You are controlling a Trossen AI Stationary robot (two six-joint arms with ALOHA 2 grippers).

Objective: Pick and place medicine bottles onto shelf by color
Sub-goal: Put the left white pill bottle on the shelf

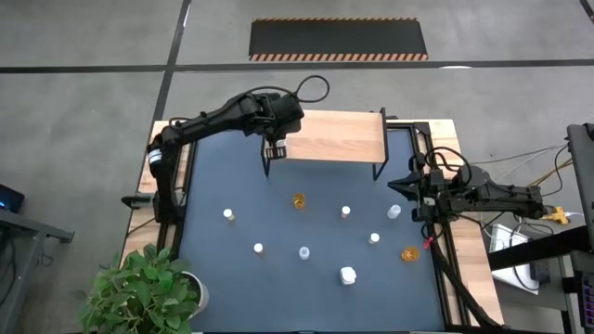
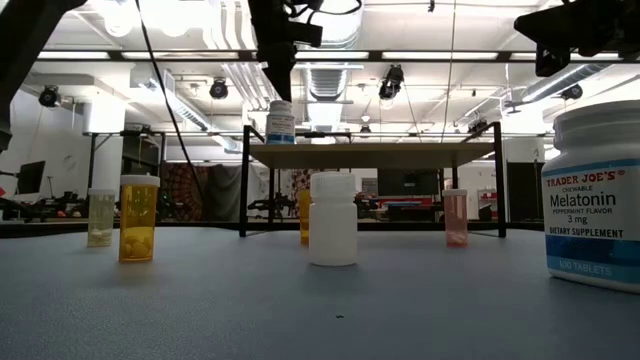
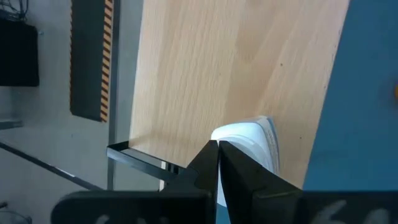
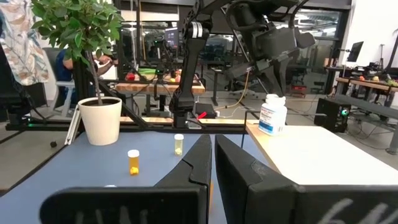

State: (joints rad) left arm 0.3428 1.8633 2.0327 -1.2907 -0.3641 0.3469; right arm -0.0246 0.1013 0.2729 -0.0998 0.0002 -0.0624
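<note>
The shelf (image 1: 339, 136), a light-wood board on thin black legs, stands at the mat's far edge. One white bottle with a blue label (image 2: 281, 122) stands upright on the shelf's left end. My left gripper (image 2: 279, 92) hangs shut directly over its cap, pointing steeply down. Several small bottles stand apart on the dark blue mat, among them an amber one (image 1: 298, 200) and a white one (image 1: 348, 275). My right gripper (image 1: 399, 188) waits shut at the table's right edge, holding nothing. My left gripper has its shut fingertips (image 3: 217, 149) right above the white cap (image 3: 245, 138) of the bottle on the shelf, coming from above. I cannot tell whether they touch the cap. The bottle stands upright on the board on its own base.
A potted plant (image 1: 144, 288) stands at the table's near left corner. In the low view a large Melatonin bottle (image 2: 598, 190) stands close at the right. Most of the shelf board to the right of the bottle is bare wood (image 1: 353, 139).
</note>
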